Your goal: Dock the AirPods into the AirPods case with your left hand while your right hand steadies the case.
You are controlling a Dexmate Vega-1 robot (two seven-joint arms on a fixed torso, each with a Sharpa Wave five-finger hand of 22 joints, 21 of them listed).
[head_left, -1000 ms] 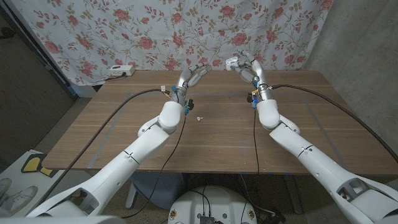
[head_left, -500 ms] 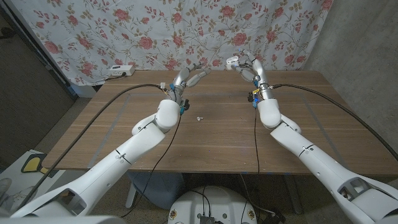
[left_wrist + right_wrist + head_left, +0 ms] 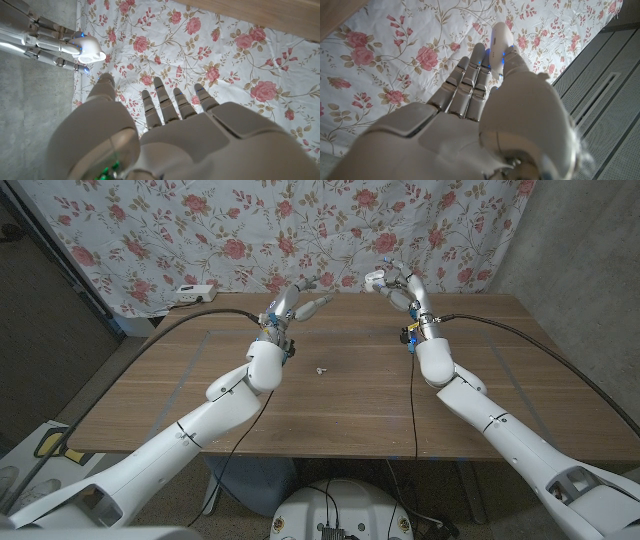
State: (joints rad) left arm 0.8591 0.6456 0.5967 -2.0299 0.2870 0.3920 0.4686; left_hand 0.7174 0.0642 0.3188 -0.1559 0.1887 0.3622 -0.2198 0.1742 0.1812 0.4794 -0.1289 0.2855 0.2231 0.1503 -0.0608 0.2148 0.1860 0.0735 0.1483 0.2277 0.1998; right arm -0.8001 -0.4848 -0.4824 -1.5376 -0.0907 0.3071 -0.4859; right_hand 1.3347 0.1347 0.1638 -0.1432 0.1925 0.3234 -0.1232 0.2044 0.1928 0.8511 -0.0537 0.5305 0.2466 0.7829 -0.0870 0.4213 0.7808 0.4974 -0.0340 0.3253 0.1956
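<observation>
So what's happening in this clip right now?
A two-armed robot is at a wooden table, both arms raised toward the far edge. The right robot hand holds a white AirPods case up in the air. The left robot hand is open, fingers spread, holding nothing, and is apart from the case. A small white item, likely an AirPod, lies on the table between the arms. Nothing is docked yet.

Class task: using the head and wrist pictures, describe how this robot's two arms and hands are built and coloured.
Both arms are glossy white, made of rounded segments with thin dark seams. A black cable trails along each. The left hand and right hand are pale silvery grey with jointed, segmented fingers. Small blue and green parts sit at the wrists.
</observation>
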